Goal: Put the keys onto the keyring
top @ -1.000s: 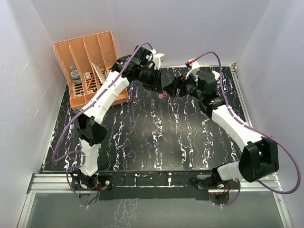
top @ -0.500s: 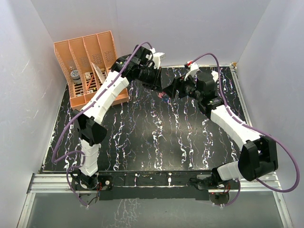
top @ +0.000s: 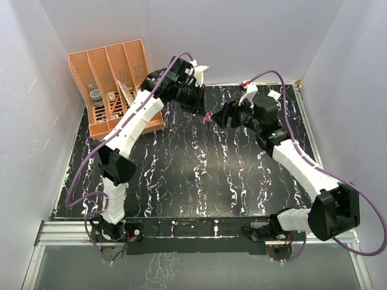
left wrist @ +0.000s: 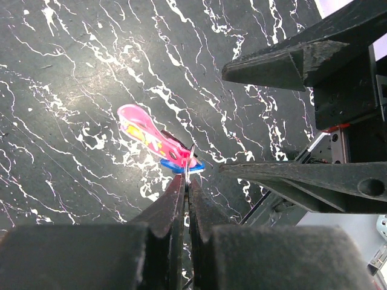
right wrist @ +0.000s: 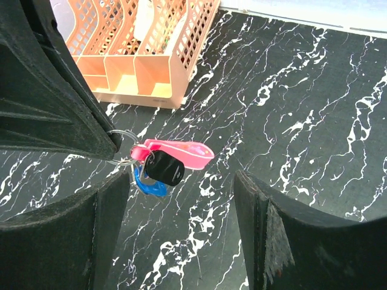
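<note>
Left hand [left wrist: 184, 179] pinches the keyring [left wrist: 145, 130], keys [right wrist: 164, 169] dangling; right hand [right wrist: 181, 181] gapes wide, empty

Left arm [top: 136, 121]: base at near-left, elbow folded just above the base, white link running up and right to a far-centre reach, wrist pitched down. Left gripper [left wrist: 186, 181]: fingers pressed almost together with only a thin slit between the tips, pinching the metal ring of the keyring [left wrist: 148, 132]. Right arm [top: 296, 160]: base at near-right, elbow out toward the right edge, forearm slanting up and left, wrist turned to face the left gripper. Right gripper [right wrist: 181, 241]: jaws spread wide, and the left wrist view shows one finger high and one low. Top view puts both sets of tips just beside each other at far-centre. Can't tell if they touch.
</note>
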Tool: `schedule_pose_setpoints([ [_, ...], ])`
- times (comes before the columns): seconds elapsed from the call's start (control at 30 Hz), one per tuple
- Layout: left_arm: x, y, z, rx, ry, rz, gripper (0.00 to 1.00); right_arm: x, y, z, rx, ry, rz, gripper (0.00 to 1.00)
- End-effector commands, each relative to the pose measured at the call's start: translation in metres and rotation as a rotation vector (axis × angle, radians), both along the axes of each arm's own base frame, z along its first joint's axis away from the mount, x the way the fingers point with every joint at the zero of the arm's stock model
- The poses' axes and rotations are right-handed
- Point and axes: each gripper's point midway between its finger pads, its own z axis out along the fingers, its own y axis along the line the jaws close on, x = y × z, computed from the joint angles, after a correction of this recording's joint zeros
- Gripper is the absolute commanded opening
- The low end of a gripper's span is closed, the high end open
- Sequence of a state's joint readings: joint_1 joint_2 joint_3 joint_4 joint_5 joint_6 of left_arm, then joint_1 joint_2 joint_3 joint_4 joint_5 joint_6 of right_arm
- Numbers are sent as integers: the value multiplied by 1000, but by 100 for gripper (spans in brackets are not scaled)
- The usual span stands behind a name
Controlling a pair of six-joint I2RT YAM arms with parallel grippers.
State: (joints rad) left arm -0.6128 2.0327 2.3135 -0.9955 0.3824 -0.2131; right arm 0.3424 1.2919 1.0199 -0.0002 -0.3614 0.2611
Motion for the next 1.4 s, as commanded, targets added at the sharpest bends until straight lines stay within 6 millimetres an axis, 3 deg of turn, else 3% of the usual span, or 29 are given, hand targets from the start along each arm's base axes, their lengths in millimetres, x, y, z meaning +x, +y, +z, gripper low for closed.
schedule_pose_setpoints([
  [0.0, -10, 1, 23, -35, -24, -21, 0, 0, 1, 39, 28, -112, 9, 65],
  [0.13, -15, -1, 22, -44, -13, -48, 0, 3, 10, 38, 29, -100, 56, 54],
  [0.8, -34, -12, 25, -117, 17, -185, 0, 3, 21, 47, 37, -171, 133, 49],
  [0.93, -36, -12, 26, -120, 17, -192, 0, 4, 21, 47, 36, -172, 134, 29],
  [1.1, -37, -12, 26, -122, 20, -195, 0, 5, 21, 48, 36, -172, 132, 24],
  [1.37, -36, -12, 25, -118, 19, -194, 0, 5, 21, 48, 36, -178, 135, 7],
])
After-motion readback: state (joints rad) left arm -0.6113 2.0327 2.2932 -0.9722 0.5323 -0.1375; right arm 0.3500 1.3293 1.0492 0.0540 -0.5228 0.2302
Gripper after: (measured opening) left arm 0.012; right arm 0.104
